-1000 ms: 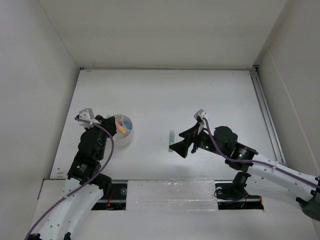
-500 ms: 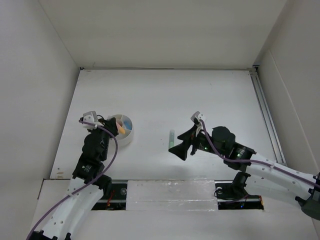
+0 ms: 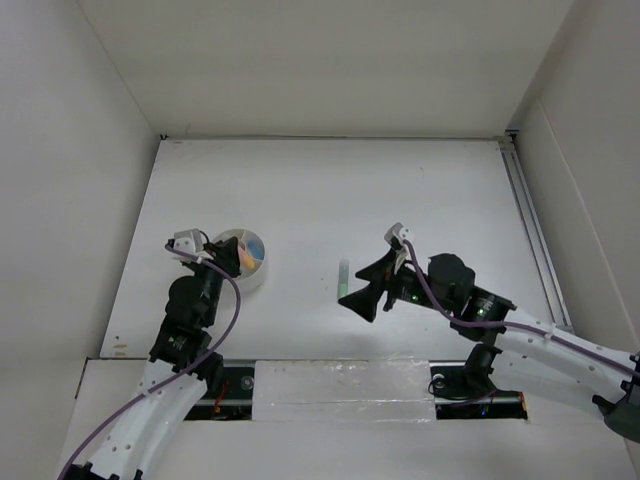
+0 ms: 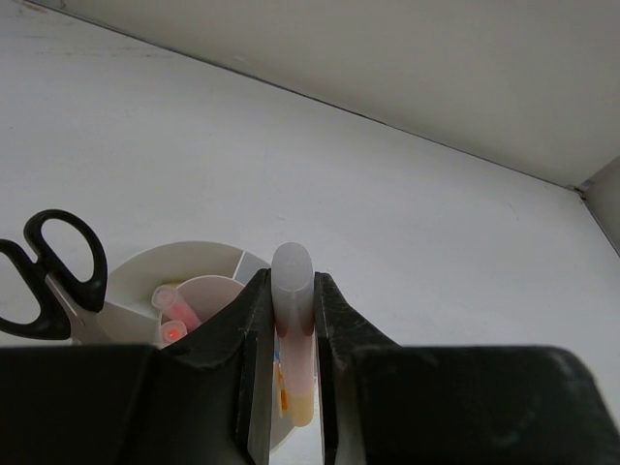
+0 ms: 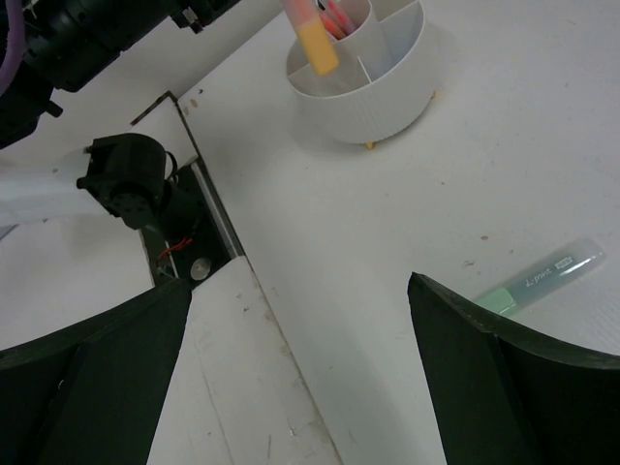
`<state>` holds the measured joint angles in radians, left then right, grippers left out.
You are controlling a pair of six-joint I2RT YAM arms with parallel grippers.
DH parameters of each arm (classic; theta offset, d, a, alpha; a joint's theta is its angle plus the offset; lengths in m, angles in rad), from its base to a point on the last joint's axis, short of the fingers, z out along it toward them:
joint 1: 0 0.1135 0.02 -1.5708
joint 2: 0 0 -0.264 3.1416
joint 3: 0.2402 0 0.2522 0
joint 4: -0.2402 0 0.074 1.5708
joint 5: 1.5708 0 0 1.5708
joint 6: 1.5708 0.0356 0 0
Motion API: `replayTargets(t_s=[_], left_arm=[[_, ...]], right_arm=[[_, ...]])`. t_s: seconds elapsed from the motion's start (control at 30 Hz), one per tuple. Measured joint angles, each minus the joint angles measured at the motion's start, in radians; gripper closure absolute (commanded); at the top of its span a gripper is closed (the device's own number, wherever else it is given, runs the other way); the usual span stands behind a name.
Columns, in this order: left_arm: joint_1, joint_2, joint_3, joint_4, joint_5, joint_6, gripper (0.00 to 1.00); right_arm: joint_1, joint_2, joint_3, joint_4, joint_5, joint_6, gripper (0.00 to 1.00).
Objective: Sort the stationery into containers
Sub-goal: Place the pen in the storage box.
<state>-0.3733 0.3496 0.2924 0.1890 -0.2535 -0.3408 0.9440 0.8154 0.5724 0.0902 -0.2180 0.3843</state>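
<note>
- Orange marker (image 4: 293, 266) is sitting pinched in the left claw (image 3: 224, 257), orange end pointing down over the white tub (image 4: 194, 260).
- The left arm (image 3: 185, 320) is reaching forward from its base, wrist held level at the tub's near-left rim.
- Black-handled scissors (image 4: 53, 276) are sticking up at the tub's left side; pink pens (image 4: 172, 315) are standing inside.
- A green marker (image 5: 542, 279) is lying flat on the bench (image 3: 400, 190), well apart from the tub.
- The right claw (image 5: 300, 387) is hovering near that marker, spread wide and gripping nothing.
</note>
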Motion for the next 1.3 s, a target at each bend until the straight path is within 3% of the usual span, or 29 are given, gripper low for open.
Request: replayTargets(t_s=[0.47,1.3], left_arm=[[0.0,-0.007,-0.04,0.057,0.074,0.049,1.0],[0.0,0.054,-0.049,0.112,0.072,0.087,1.0]], right_arm=[[0.0,-0.066,-0.06,-0.003,0.0,-0.003,0.0],[0.008,-0.14,-0.066,-0.004,-0.005,-0.003,0.0]])
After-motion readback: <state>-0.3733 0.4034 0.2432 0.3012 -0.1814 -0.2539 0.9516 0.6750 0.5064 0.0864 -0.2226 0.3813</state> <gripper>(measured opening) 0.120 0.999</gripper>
